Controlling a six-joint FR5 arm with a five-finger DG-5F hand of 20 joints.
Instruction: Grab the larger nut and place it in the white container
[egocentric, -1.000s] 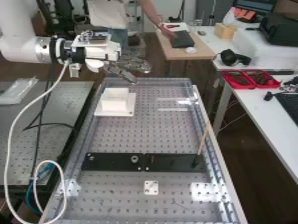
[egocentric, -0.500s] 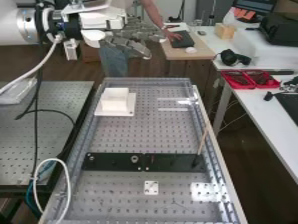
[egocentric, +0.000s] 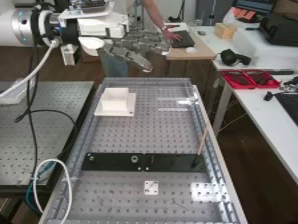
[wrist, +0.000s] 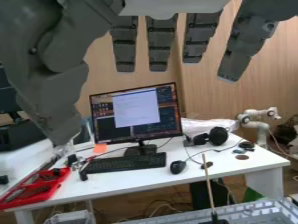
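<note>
Let me read this scene from above as a clock face, starting from its left. Out at 8 o'clock there's a metal side table (egocentric: 60, 150) full of little holes. At 10 o'clock the white arm (egocentric: 18, 28) comes in, level with the view's upper part. Around 7 o'clock the smaller nut (egocentric: 91, 158) stands on the flat black bar (egocentric: 110, 162), which lies across the main bench (egocentric: 143, 130). The white container (egocentric: 116, 103) sits between 9 and 10 o'clock on a white square base (egocentric: 127, 112).

Between 6 and 7 o'clock the larger nut stands on the bar. Up near 12 o'clock is the robot's hand (egocentric: 140, 46), raised beyond the container. Its fingers (wrist: 159, 45) are spread well open and nearly straight, apart from the thumb (wrist: 50, 60), with nothing in their hold. At 6 o'clock lies a small white plate (egocentric: 151, 187).

A thin stick (egocentric: 202, 140) leans upright at 4 o'clock, by the bar's end. On the white desk (egocentric: 263, 112), black headphones (egocentric: 233, 57) lie between 1 and 2 o'clock, 2 red trays (egocentric: 239, 87) at 2 and a keyboard (egocentric: 291, 104) at 3. The wrist view also has a monitor (wrist: 136, 112) standing behind that keyboard.
</note>
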